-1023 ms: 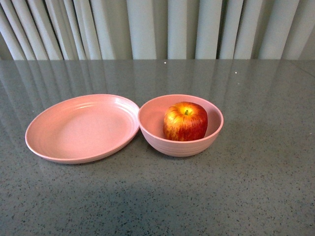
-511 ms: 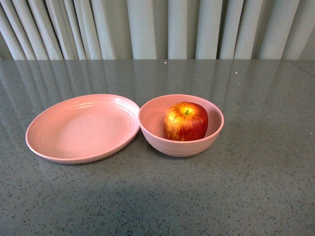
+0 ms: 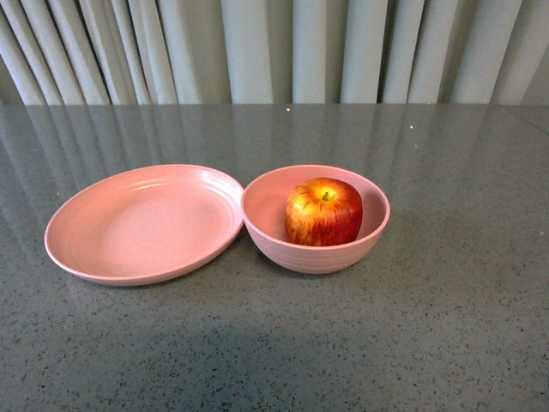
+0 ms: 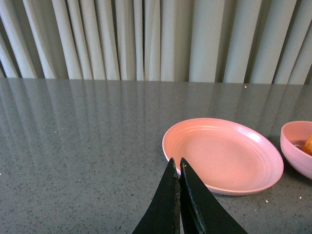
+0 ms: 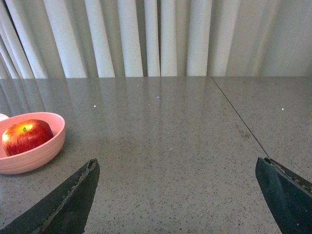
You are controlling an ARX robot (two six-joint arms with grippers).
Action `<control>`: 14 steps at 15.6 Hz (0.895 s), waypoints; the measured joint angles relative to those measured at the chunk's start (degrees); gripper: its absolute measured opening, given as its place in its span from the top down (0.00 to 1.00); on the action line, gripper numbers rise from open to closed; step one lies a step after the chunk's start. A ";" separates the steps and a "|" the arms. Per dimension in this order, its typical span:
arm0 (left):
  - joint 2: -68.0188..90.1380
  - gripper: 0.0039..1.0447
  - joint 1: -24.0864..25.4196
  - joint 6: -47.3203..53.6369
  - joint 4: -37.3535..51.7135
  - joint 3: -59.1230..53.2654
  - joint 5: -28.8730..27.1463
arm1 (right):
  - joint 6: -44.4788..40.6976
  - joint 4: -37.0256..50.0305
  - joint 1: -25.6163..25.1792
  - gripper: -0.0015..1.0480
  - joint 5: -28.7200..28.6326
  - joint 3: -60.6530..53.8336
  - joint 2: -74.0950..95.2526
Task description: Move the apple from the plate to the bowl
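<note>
neither arm shows in the front view. left gripper (image 4: 178,168): seen only from its own wrist camera, dark fingers pressed together tip to tip, nothing between them, held above the surface. right gripper (image 5: 178,168): seen only from its own wrist camera, fingers spread wide apart, one at each lower corner of the frame, nothing between them, also held above the surface.

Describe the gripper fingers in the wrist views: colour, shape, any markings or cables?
Both sets are dark, near-black, flat blades tapering to points, with scuffed pale edges. Left gripper; right gripper. No cables or markings visible; the arms are out of frame in every view.
</note>
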 joint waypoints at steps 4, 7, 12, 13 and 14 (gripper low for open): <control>-9.55 0.99 0.00 0.02 -10.19 0.17 -0.15 | 0.00 0.09 0.00 0.06 -0.02 0.00 0.00; -9.57 0.99 0.00 0.04 -10.43 0.04 0.04 | 0.00 0.02 0.00 0.06 0.00 0.00 0.00; -9.57 0.76 0.00 0.02 -10.38 0.04 0.00 | 0.00 0.02 0.00 0.06 0.00 0.00 0.00; -9.57 0.66 0.00 0.02 -10.38 0.04 0.00 | 0.00 0.02 0.00 0.06 0.00 0.00 0.00; -9.57 0.55 0.00 0.02 -10.38 0.04 0.00 | 0.00 0.02 0.00 0.06 0.00 0.00 0.00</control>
